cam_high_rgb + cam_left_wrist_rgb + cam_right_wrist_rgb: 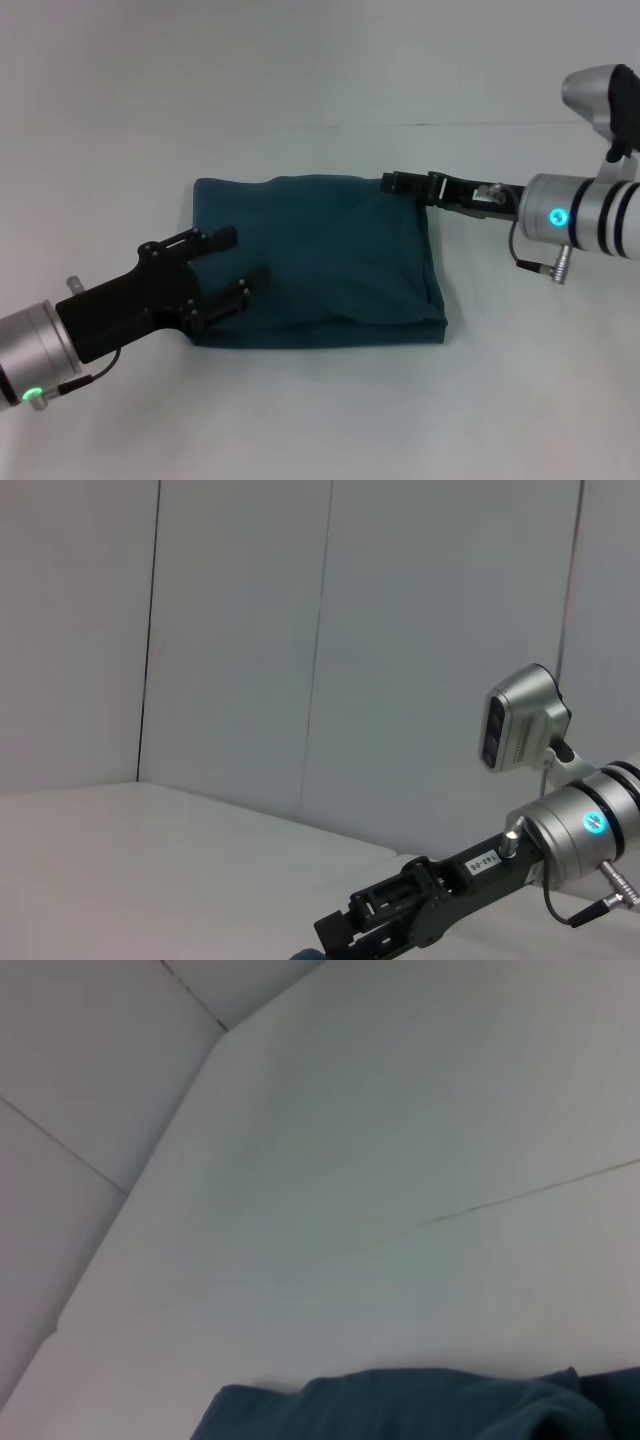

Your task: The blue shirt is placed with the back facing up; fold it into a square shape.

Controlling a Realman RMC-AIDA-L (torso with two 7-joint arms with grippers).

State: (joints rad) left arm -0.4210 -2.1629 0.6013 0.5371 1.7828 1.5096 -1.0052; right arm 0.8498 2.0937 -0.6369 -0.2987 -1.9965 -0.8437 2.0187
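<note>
- Lying mid-frame, the blue shirt point(320, 265) already looks roughly square.
- Left gripper point(232, 268) hovers released at lower left.
- Right gripper point(398, 182) at the upper-right corner: grip unclear; withdrawing while snagged could unfold it.

I see the blue shirt point(320, 260) lying folded at center on the table point(300, 420). The left gripper point(232, 262) sits at its 8 o'clock, the right gripper point(392, 182) at its 1 o'clock.

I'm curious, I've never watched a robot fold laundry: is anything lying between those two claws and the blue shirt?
Nothing visible. The left gripper hovers open over the blue shirt's left edge, and the right gripper sits at its far right corner. Only bare white table surrounds the folded cloth.
</note>
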